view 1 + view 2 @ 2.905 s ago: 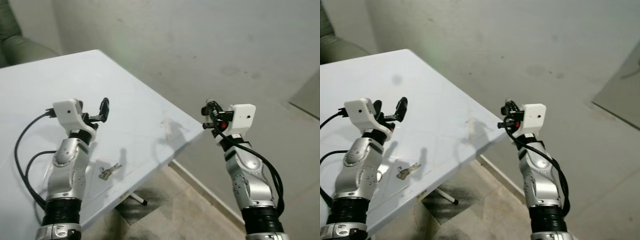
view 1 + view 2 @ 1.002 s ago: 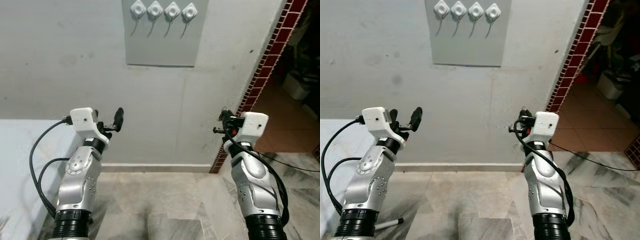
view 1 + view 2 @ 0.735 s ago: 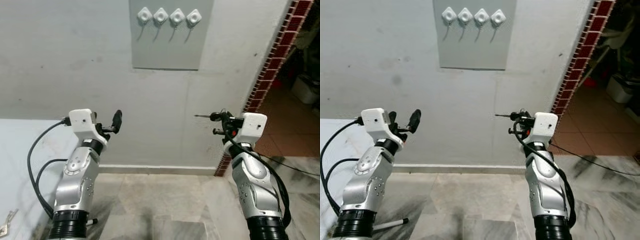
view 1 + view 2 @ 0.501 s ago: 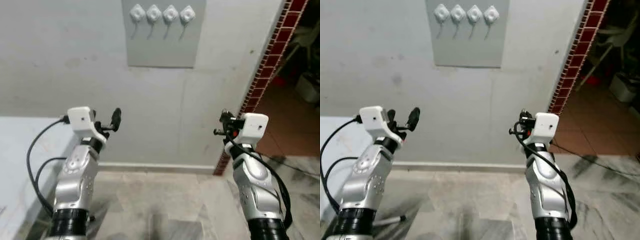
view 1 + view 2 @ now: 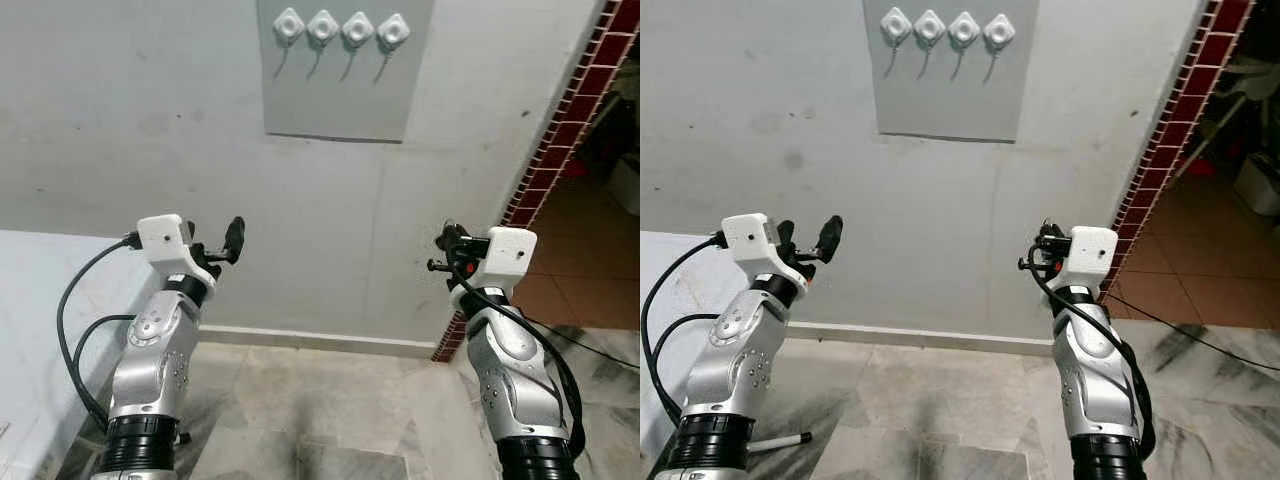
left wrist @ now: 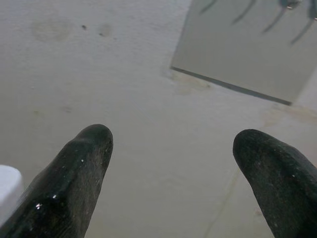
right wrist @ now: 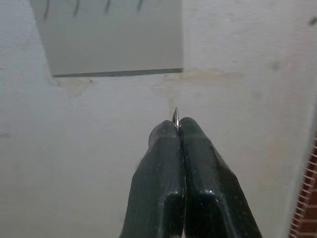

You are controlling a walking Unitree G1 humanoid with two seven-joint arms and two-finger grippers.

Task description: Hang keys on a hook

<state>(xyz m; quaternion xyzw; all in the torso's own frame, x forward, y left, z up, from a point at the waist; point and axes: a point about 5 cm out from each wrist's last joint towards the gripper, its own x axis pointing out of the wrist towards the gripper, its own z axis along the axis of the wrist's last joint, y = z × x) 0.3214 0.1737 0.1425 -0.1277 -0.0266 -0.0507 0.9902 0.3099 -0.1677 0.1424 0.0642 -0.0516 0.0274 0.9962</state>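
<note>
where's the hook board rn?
Head views: the grey hook board is mounted high on the wall ahead, slightly left of centre, its four white hooks in a row along the top, above both raised pincers.

A plain room in a home: a grey plastered wall (image 5: 150, 100) with a panel (image 5: 340, 90) carrying four white hooks (image 5: 340, 28), a marble-tiled floor (image 5: 330, 420), a white table (image 5: 40, 300), and a red brick-edged doorway (image 5: 570, 130).

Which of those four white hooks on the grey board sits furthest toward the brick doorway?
The rightmost hook of the row: the other three sit to its left on the grey board, farther from the brick edge.
</note>
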